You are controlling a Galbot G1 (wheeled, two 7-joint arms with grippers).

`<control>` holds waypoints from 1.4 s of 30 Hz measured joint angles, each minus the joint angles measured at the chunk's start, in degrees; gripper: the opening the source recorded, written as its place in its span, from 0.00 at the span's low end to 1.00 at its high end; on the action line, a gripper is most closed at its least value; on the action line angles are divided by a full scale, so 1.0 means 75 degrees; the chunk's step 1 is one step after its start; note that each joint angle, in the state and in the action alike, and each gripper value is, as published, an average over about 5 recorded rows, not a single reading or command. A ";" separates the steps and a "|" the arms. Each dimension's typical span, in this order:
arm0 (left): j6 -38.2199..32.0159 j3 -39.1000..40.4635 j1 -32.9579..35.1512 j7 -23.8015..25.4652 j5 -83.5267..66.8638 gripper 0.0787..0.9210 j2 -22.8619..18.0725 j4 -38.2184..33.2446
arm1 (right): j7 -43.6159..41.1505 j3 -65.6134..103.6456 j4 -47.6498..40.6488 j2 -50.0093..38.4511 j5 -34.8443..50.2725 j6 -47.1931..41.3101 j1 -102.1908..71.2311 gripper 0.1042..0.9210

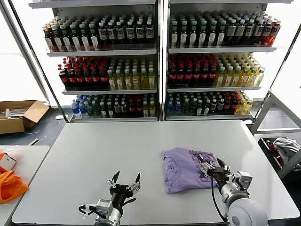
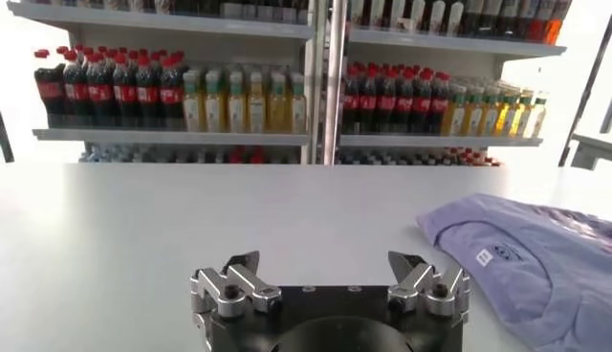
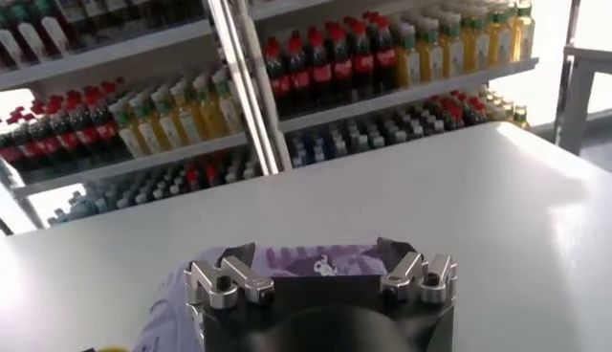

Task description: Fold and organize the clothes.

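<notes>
While the lavender T-shirt (image 1: 189, 168) is lying folded on the desk (image 1: 117, 150), the right hand (image 1: 212, 168) is hovering wide open and empty over its right-hand end. For tidying, it should be closing only on the doubled hem. Well to its left, the left hand (image 1: 125, 181) is waiting, open and empty.

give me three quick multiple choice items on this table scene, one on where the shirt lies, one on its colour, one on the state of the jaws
1. Where does the T-shirt lie on the table?
A. toward the robot's right, under the right gripper
B. at the far left edge
C. hanging off the front edge

2. What colour is the T-shirt?
A. orange
B. lavender
C. grey-white

3. How do the left gripper's jaws stand?
A. shut on the shirt
B. shut on nothing
C. open, holding nothing

Answers: 1 A, the head view shows it right of centre beneath that gripper. 2 B, the cloth is light purple. 3 C, the jaws stand apart over bare table.
</notes>
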 measured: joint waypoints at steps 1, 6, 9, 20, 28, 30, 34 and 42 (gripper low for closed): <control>0.0005 -0.0010 0.0019 0.0000 0.0005 0.88 -0.0007 -0.0017 | -0.0013 -0.0137 -0.0073 -0.0014 -0.0096 0.0007 0.0169 0.88; 0.0017 -0.0084 0.0124 -0.0005 0.0020 0.88 -0.0028 -0.0086 | -0.0062 -0.0922 -0.0650 -0.0005 -0.0522 -0.0033 0.1117 0.88; 0.0034 -0.0129 0.0177 -0.0008 0.0019 0.88 -0.0021 -0.0128 | -0.0037 -0.1417 -0.1108 0.0021 -0.0667 -0.0096 0.1667 0.88; 0.0044 -0.0277 0.0268 -0.0007 -0.0029 0.88 -0.0014 -0.0165 | 0.0060 -0.2523 -0.2514 0.0142 -0.0907 -0.0203 0.2703 0.88; 0.0042 -0.0223 0.0222 -0.0005 -0.0042 0.88 -0.0053 -0.0129 | -0.0100 -0.2603 -0.2850 0.0222 -0.1360 -0.0155 0.2634 0.88; 0.0042 -0.0207 0.0218 -0.0002 -0.0040 0.88 -0.0055 -0.0116 | -0.0164 -0.2611 -0.2928 0.0259 -0.1519 -0.0111 0.2581 0.88; 0.0028 -0.0224 0.0237 0.0004 -0.0025 0.88 -0.0033 -0.0115 | -0.0254 -0.2597 -0.3072 0.0353 -0.1825 0.0008 0.2492 0.88; -0.0128 -0.0297 0.0302 0.0073 0.0160 0.88 -0.0100 -0.0145 | -0.0441 -0.2325 -0.2914 0.0506 -0.2387 0.0469 0.2293 0.88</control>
